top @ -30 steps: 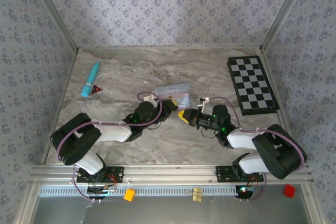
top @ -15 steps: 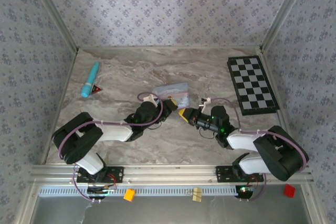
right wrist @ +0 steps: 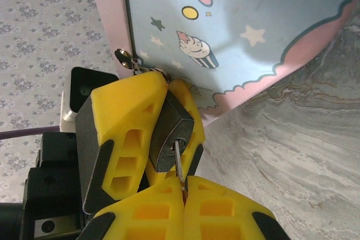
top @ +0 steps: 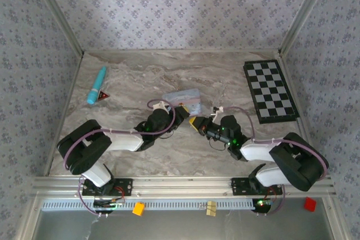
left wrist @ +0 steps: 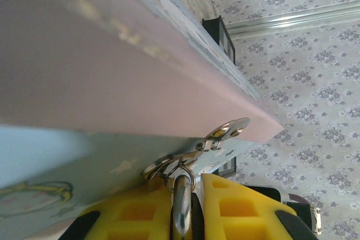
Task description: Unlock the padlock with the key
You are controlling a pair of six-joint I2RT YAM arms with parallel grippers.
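Padlock [right wrist: 167,136], small, dark, blocky metal: hanging by its thin rounded shackle [left wrist: 180,200] from the shiny hasp [left wrist: 225,132] of the pastel blue-pink tin [right wrist: 253,26] on the marbled bench [right wrist: 298,139], its body being pinched between the pocketed yellow fingers of the left tool [left wrist: 183,220]. Key [right wrist: 178,161], thin flat blade: being pinched by the pressed-together yellow fingers of the right tool [right wrist: 183,186], tip meeting the round keyhole [right wrist: 171,149].

Lilac floral-papered walls [top: 180,4], grey marble tabletop [top: 135,77], aluminium frame rail [top: 180,185]
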